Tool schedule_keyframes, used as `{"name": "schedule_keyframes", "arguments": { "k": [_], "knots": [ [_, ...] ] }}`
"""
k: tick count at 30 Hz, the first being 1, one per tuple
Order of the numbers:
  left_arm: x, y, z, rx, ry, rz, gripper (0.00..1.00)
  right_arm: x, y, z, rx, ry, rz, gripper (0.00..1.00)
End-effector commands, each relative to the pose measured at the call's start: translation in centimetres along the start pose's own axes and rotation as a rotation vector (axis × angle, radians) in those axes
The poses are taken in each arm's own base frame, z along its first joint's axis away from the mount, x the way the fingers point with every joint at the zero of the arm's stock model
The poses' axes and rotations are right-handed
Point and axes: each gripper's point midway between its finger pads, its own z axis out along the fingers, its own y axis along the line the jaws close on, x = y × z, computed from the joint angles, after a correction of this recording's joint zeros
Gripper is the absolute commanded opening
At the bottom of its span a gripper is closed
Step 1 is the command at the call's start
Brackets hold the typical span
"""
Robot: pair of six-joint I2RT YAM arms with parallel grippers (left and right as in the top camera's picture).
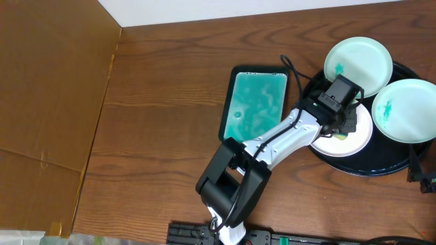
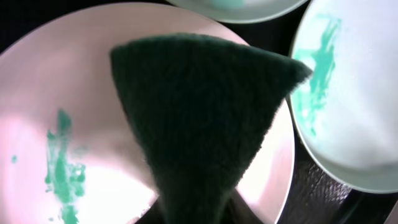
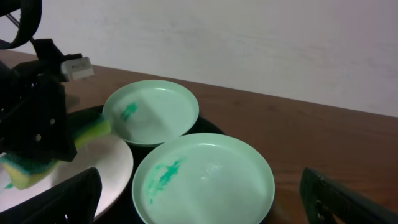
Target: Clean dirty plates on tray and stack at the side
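Sponge seemingly clamped in L grip, over plate | R grip wide open, empty

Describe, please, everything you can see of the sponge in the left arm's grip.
The sponge has two layers: a dark green, coarse fibrous scouring face on a soft yellow foam body. It narrows toward the left fingers, which clamp it. It sits tilted over the plate nearest that arm, on the black tray, beside the plate's teal smear. Whether it touches the plate is unclear.
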Motion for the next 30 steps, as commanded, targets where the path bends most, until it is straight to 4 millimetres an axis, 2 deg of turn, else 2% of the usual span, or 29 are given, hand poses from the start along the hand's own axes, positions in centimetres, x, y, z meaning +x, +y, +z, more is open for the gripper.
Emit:
{"name": "schedule_keyframes", "arguments": {
  "k": [1,2,6,9,11,16,21,24,26,30],
  "knots": [
    [0.5,0.4,0.4,-0.025,0.007,-0.005,0.49,0.1,-0.2,0.0,0.011,0.002,-0.01,0.99],
    [0.5,0.5,0.4,-0.026,0.006,-0.007,0.61,0.1,-0.2,0.0,0.011,0.002,-0.01,0.99],
    [0.0,0.6,0.0,-0.021,-0.005,-0.011,0.66,0.1,-0.2,0.0,0.011,0.002,-0.01,0.99],
    [-1.2,0.5,-1.5,-0.004,-0.043,-0.019,0.67,0.1,-0.2,0.0,0.011,0.002,-0.01,0.99],
    [-2.5,0.6,-3.2,0.016,-0.087,-0.033,0.67,0.1,-0.2,0.0,0.011,0.002,-0.01,0.99],
    [-6.9,2.0,-9.7,0.056,-0.251,-0.02,0.67,0.1,-0.2,0.0,0.011,0.002,-0.01,0.99],
    [-10.6,6.4,-16.5,0.034,-0.414,-0.065,0.67,0.1,-0.2,0.0,0.011,0.002,-0.01,0.99],
    [-11.7,10.0,-19.3,-0.006,-0.474,-0.142,0.74,0.0,-0.4,0.0,0.019,0.001,-0.013,0.99],
    [-12.0,12.3,-20.3,-0.039,-0.488,-0.191,0.78,0.1,-0.3,0.0,0.018,0.003,-0.013,0.99],
    [-11.6,16.4,-20.7,-0.104,-0.47,-0.279,0.82,0.1,-0.3,0.0,0.018,0.003,-0.013,0.99]
  ]
}}
